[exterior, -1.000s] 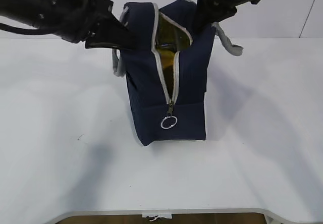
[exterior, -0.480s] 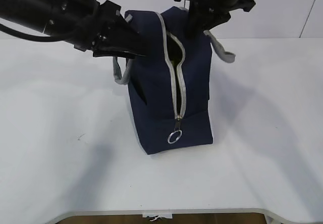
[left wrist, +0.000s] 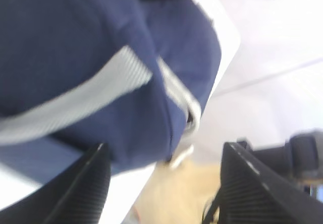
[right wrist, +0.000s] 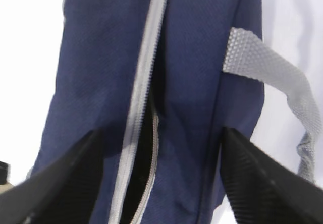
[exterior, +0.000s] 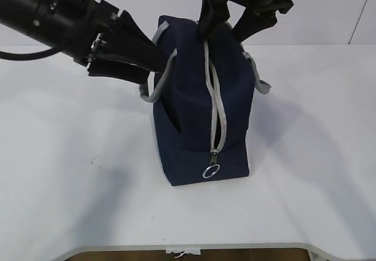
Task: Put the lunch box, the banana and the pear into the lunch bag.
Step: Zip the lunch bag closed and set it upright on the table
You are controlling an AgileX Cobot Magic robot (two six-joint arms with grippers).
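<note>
The navy lunch bag (exterior: 188,114) stands upright mid-table. Its grey zipper (exterior: 214,96) gapes only as a narrow dark slit (right wrist: 146,148), with the ring pull (exterior: 211,171) low on the front. My left gripper (exterior: 154,68) is open beside the bag's upper left, next to the grey handle (exterior: 155,87), holding nothing (left wrist: 166,178). My right gripper (exterior: 229,29) hangs open over the bag's top, its jaws spread either side of the fabric (right wrist: 161,173) without pinching it. The lunch box, the banana and the pear are hidden.
White table (exterior: 70,173) surrounds the bag, with its front edge (exterior: 188,246) near the bottom of the exterior view. The bag's right handle (exterior: 258,76) droops outward. Both black arms crowd the space above and left of the bag.
Both grippers have opened and let go of the bag's opening edges. The wide opening has fallen to a narrow slit, and the bag has settled slightly right and forward.
</note>
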